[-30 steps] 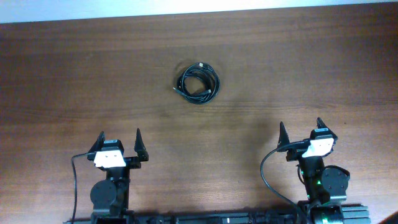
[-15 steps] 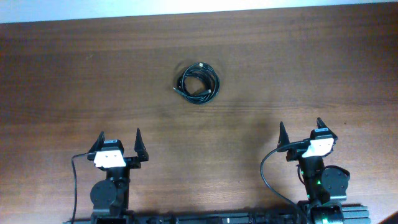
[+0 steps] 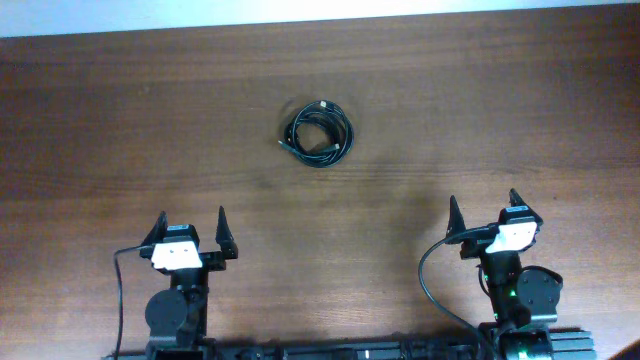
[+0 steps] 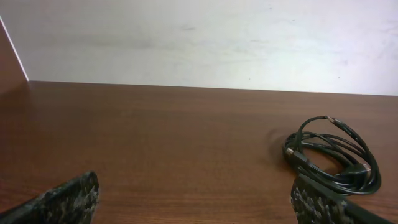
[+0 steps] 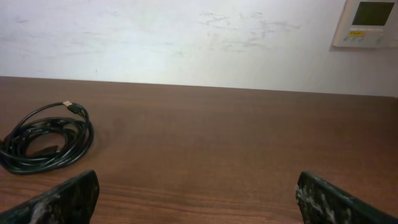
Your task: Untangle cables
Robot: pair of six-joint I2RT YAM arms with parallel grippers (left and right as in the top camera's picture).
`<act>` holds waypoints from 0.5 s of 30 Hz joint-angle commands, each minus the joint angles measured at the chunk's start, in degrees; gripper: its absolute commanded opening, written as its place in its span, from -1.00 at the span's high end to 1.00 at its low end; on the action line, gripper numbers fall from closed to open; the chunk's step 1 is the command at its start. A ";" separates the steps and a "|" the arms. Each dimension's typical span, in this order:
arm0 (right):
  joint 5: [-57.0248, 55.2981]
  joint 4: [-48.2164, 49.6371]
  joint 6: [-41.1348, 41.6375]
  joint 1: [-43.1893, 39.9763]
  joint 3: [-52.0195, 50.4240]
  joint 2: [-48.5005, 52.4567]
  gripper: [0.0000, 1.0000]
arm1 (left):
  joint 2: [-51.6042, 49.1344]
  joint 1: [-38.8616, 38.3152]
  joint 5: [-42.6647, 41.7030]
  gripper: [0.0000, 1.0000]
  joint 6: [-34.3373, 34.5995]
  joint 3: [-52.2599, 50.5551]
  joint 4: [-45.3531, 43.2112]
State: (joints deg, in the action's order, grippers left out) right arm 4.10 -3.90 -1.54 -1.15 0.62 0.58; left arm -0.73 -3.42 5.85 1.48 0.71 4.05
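Note:
The cables (image 3: 318, 133) lie bundled in one small black coil on the brown table, at the middle of its far half. The coil also shows at the right in the left wrist view (image 4: 331, 156) and at the left in the right wrist view (image 5: 46, 138), with a small plug end on top. My left gripper (image 3: 190, 223) is open and empty near the front edge, well short of the coil. My right gripper (image 3: 482, 204) is open and empty at the front right, also far from it.
The wooden table (image 3: 500, 110) ends at a white wall along its far edge. A white wall panel (image 5: 369, 22) hangs at the upper right of the right wrist view. Thicker black arm wires (image 3: 428, 280) loop by the right arm's base.

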 commanded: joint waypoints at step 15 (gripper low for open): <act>0.15 -0.37 0.28 -0.37 -0.31 -0.26 -0.97 | -14.84 0.26 -8.68 -0.97 -7.85 30.62 -10.27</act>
State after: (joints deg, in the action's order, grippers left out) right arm 4.10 -3.88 -1.50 -1.15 0.62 0.62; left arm -6.55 -3.36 -2.02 -1.45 17.47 -14.98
